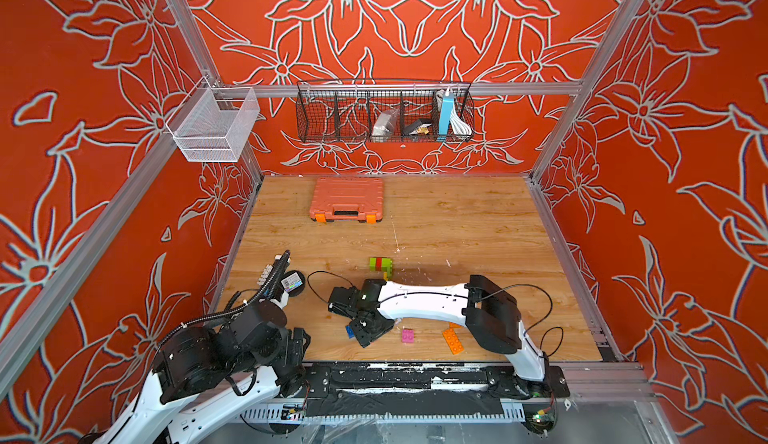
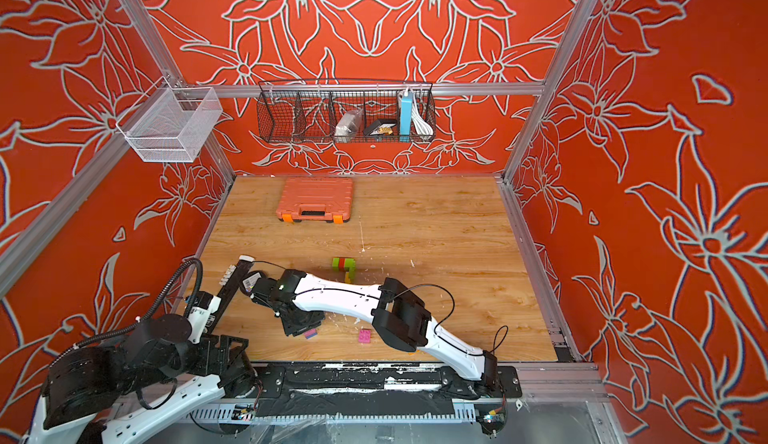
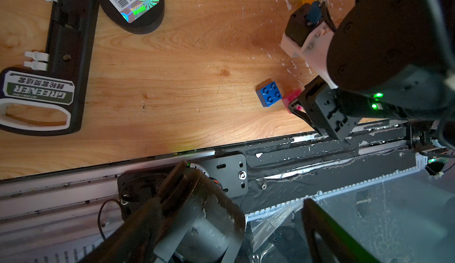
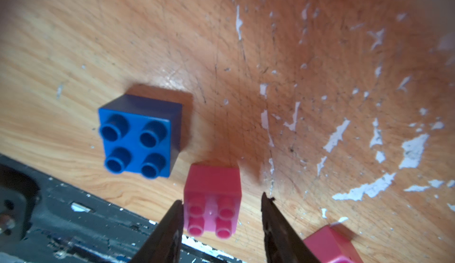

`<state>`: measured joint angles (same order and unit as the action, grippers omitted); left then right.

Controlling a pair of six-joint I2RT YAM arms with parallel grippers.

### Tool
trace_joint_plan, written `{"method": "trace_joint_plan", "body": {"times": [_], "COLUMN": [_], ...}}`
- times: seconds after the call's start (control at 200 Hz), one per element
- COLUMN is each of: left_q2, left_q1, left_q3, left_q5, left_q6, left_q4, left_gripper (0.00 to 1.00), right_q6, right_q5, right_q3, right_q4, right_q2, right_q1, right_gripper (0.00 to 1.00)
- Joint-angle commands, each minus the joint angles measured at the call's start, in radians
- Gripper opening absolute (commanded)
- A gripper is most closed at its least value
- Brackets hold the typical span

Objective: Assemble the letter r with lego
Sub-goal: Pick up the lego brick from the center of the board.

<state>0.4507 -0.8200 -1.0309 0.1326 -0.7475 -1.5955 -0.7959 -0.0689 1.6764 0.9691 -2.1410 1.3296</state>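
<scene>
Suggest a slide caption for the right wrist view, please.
Right gripper, jaws open, straddles a pink brick on the wooden table, a blue brick beside it.

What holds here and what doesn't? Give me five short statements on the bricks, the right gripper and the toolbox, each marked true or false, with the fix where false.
1. The right gripper has its jaws on either side of a pink brick. True.
2. The blue brick is stacked on that pink brick. False: it sits beside it on the table, apart.
3. The toolbox lies open. False: it is closed, at the table's far end.
4. A green-red-green row lies mid-table. True.
5. The long orange brick stands on the toolbox. False: it lies flat on the table near the front edge.
</scene>
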Motion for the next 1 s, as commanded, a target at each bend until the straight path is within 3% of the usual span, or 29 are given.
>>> {"method": "trace_joint_plan", "body": {"times": [0.0,0.996], "left_q2": [-0.009,-0.027], "left_q1": [-0.006,-0.005], "left_q3": [0.007,0.014], "left_q5": [0.001,0.001], "left_q6": [0.007,0.005], "left_q4": [-0.057,-0.051], "left_gripper": [0.90,0.89], "right_q6": [0.010,0.024], "right_q5": [0.000,0.017], "right_q3": [0.026,0.066], "right_q4": [0.019,0.057], "right_q2": [-0.030,-0.046], "right_q1": [0.006,0.007], "right_gripper": [0.52,0.47]}}
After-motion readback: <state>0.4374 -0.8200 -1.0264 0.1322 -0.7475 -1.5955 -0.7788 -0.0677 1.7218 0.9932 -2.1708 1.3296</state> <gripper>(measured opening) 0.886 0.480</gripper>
